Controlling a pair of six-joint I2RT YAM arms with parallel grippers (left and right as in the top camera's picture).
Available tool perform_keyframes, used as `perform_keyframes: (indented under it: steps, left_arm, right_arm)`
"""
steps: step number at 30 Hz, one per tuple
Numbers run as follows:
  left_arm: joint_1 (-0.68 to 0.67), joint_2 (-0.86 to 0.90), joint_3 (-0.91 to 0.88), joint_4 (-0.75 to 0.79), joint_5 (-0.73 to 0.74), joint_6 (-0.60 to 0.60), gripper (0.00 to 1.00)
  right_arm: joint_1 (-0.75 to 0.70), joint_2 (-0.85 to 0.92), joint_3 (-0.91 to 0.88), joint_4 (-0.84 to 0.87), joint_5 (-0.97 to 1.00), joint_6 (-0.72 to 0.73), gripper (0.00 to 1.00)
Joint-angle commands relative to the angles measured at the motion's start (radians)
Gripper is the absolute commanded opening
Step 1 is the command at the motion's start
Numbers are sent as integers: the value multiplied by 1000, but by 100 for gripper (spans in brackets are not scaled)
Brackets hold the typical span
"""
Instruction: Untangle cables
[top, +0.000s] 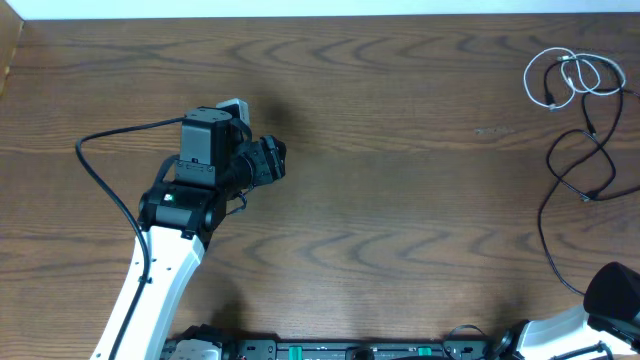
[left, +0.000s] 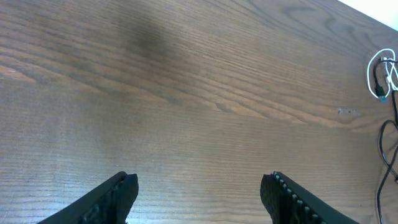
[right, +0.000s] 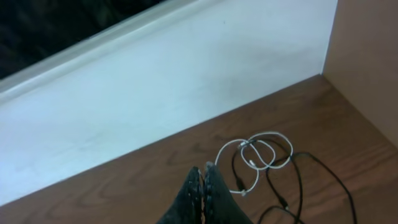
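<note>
The white cable (top: 575, 78) lies in loose loops at the far right corner of the table (top: 400, 210). The black cable (top: 542, 225) runs up into those loops and trails down the right edge toward my right arm. From my right wrist view, the black cord seems to cross under the white loops, so I judge the two are not yet separated.

My right gripper (right: 204, 177) is pinched shut on nothing and hangs high above the table, well away from the cables. My left gripper (top: 272, 160) stands wide apart and empty over bare wood, well away from both cords.

I take this as the approach before a grasp. Next I need to open my right fingers and lower them onto one strand of the white cable, clear of the black. Then I can draw it sideways, perhaps with my left gripper coming across to pin the black one.

I see no container anywhere, so nothing is held in one.
</note>
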Motion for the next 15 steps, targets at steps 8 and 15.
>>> perform_keyframes:
  steps: [8,15]
  left_arm:
    - [3,0,19,-3,-14,14,94]
    - [3,0,19,-2,-14,14,96]
  right_arm:
    - [-4,-5,0,-137,12,-7,21]
    - [30,-79,0,-232,-57,-90,44]
